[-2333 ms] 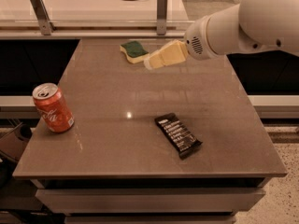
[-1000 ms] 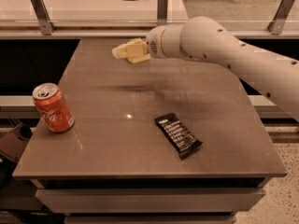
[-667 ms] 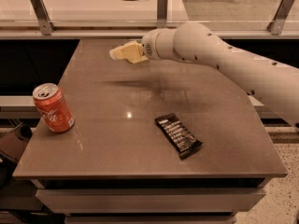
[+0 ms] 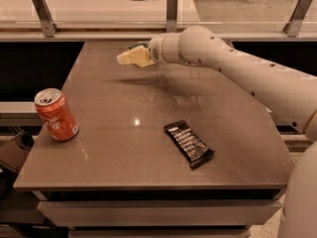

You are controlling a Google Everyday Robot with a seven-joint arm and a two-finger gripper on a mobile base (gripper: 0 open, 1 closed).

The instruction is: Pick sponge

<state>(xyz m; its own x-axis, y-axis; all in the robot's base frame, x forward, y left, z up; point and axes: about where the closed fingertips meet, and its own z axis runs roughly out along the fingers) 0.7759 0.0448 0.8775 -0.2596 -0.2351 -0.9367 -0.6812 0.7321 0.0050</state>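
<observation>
My pale yellow gripper [image 4: 131, 57] is at the far middle of the table, on the end of the white arm that reaches in from the right. Its shadow lies on the tabletop a little nearer to me. The sponge [image 4: 137, 46] shows only as a thin dark green sliver at the gripper's upper edge and a pale yellow edge below it. The middle of the sponge is hidden behind the gripper. I cannot tell whether the gripper touches it.
A red soda can [image 4: 56, 115] stands upright near the left edge of the brown table [image 4: 114, 152]. A black snack bar [image 4: 188, 143] lies right of centre near the front. A glass rail with metal posts [image 4: 172, 11] runs behind the table.
The gripper has swung left from beside the sponge to in front of it. The sponge was in full view and is now almost covered. Can and snack bar have not moved.
</observation>
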